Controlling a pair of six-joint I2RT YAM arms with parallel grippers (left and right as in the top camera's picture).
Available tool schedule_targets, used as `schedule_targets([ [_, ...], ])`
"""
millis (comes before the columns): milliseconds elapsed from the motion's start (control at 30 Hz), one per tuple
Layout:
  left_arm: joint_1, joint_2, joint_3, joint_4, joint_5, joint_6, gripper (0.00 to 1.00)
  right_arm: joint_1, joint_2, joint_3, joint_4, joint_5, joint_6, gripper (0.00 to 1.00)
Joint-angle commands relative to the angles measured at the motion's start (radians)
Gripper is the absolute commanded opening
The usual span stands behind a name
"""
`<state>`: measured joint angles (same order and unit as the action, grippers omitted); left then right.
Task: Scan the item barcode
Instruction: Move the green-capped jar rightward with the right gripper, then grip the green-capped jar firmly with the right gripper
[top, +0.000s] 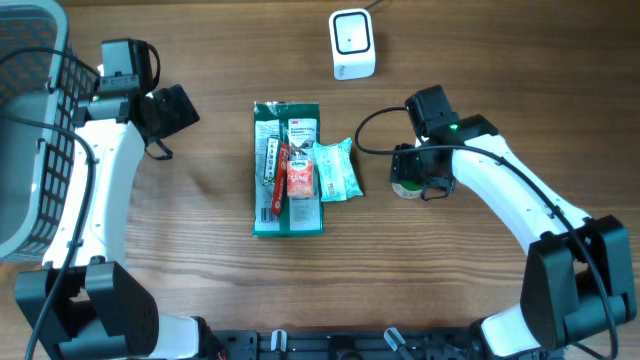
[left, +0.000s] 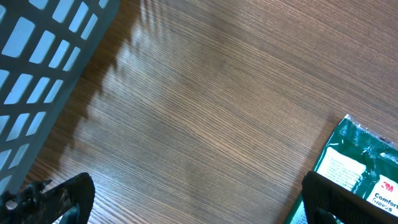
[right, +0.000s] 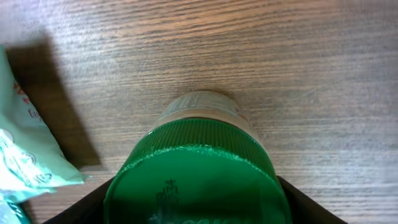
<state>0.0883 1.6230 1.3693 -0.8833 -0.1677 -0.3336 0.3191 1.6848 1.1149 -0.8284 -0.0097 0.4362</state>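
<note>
Jar (right: 194, 174), green lid, stands on your bench (top: 200, 210) right of the packets (top: 288, 170). Right claw (top: 409, 182) straddles the lid; you can't tell if it's clamped. Left claw (left: 196, 198) is spread wide, empty.

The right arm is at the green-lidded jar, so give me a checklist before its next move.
1. Green-lidded round jar sits between the right end effector's fingers: ok.
2. Grip on the jar firm: cannot tell.
3. Jar's barcode located: cannot tell.
4. White box-shaped scanner unobstructed on the wooden table: ok.
5. Left end effector open, away from the jar: ok.
</note>
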Motion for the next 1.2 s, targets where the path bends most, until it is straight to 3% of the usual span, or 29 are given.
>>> schedule_targets([
  [0, 0.006, -0.007, 0.011, 0.0, -0.009, 0.016, 1.0, 0.002, 0.012, -0.006, 0.006, 0.017, -0.163, 0.62],
  [133, 0.006, -0.007, 0.011, 0.0, -0.01, 0.016, 1.0, 0.002, 0.012, -0.006, 0.01, 0.017, -0.262, 0.64],
  [300, 0.006, -0.007, 0.011, 0.0, -0.01, 0.015, 1.0, 0.002, 0.012, -0.006, 0.05, 0.016, -0.214, 0.89],
  [367, 0.006, -0.007, 0.011, 0.0, -0.01, 0.016, 1.0, 0.002, 0.013, -0.006, 0.061, 0.016, -0.163, 0.92],
  [1167, 0.006, -0.007, 0.011, 0.0, -0.009, 0.016, 1.0, 0.002, 0.139, -0.007, 0.076, 0.072, -0.105, 0.76],
])
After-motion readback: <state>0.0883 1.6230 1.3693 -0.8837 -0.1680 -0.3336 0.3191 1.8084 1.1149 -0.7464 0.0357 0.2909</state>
